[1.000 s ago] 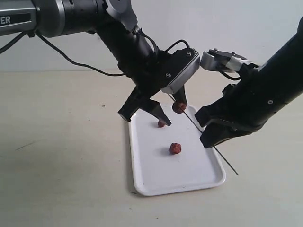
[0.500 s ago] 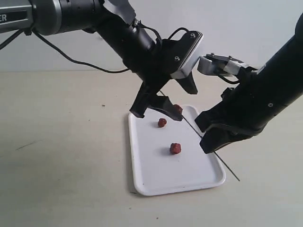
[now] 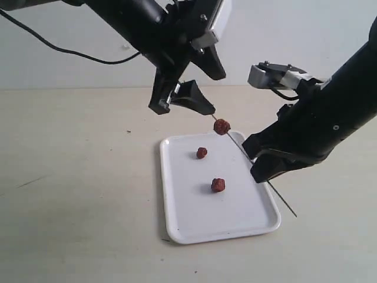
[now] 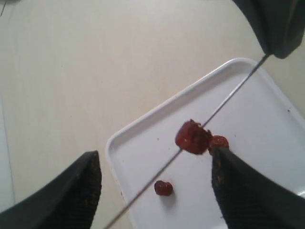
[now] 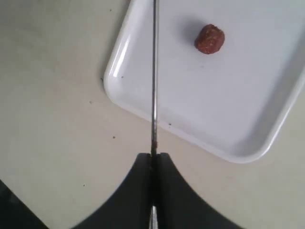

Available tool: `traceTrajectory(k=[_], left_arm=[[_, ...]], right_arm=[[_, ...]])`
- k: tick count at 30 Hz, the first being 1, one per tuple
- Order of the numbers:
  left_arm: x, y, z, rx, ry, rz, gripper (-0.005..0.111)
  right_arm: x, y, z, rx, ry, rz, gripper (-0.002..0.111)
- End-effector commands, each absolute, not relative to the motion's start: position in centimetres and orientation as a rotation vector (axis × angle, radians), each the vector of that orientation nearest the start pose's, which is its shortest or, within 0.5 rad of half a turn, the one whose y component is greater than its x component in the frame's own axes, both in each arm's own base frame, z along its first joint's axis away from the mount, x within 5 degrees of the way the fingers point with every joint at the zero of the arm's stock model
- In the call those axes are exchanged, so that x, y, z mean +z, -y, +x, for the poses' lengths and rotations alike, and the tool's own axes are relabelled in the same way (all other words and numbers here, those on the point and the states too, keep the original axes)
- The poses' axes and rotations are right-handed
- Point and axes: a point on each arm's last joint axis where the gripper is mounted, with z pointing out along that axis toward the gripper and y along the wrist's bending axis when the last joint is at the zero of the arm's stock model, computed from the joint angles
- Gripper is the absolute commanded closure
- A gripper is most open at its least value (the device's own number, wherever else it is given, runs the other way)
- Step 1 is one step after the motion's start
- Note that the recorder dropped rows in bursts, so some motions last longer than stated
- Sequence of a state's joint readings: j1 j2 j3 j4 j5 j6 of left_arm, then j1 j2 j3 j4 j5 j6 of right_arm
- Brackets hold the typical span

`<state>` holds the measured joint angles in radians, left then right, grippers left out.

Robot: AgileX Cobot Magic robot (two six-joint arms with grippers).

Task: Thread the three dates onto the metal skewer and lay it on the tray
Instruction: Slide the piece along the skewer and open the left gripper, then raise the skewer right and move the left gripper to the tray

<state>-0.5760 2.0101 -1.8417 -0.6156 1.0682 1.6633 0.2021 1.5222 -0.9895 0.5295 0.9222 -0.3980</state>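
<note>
While left gripper point(image 4: 155, 162) gapes, right gripper point(image 5: 152, 160) clamps skewer point(image 5: 154, 71).

No text, label, brand, number or sign can be read in any view.

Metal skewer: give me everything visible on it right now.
The metal skewer is a very thin, straight, dark grey rod with a metallic look. It is tilted, slanting across above the tray without resting on it. The right gripper is shut on it partway along, and a short tail sticks out below. One date is threaded partway up the rod. The left gripper is open and clear of the rod. Whether the lower tip meets the table cannot be told.
</note>
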Motion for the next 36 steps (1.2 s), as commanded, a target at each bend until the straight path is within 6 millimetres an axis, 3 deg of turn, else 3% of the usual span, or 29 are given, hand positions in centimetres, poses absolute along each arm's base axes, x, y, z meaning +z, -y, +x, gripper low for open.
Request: traceTrajectory(k=[1, 5, 8, 11, 17, 24, 28, 36], left_arm=[[31.2, 26.6, 34.7, -0.386, -1.355, 2.049, 0.042], [32.1, 25.5, 35.1, -0.423, -1.517, 1.922, 0.042], [32.5, 24.9, 35.5, -0.495, -1.757, 1.719, 0.042], [32.2, 24.2, 36.1, -0.465, -1.885, 1.625, 0.042], [31.1, 23.0, 36.6, -0.376, -2.21, 1.43, 0.042], [28.5, 23.1, 36.3, -0.495, -2.597, 1.149, 0.042], [27.0, 24.3, 36.3, -0.566, -2.712, 1.01, 0.042], [23.5, 30.1, 33.0, -0.544, -2.796, 1.129, 0.042]], right_arm=[[25.4, -8.9, 26.8, 0.558, -2.737, -0.417, 0.108], [26.3, -8.3, 25.9, 0.497, -2.751, -0.423, 0.108], [27.0, -7.7, 25.1, 0.421, -2.764, -0.41, 0.108], [28.0, -6.9, 24.4, 0.325, -2.768, -0.365, 0.108], [29.7, -5.6, 22.2, 0.192, -2.788, -0.338, 0.108], [31.0, -5.0, 20.5, 0.167, -2.794, -0.293, 0.108], [31.4, -4.5, 19.8, 0.115, -2.803, -0.282, 0.108], [31.2, -4.1, 18.6, 0.094, -2.816, -0.276, 0.108]])
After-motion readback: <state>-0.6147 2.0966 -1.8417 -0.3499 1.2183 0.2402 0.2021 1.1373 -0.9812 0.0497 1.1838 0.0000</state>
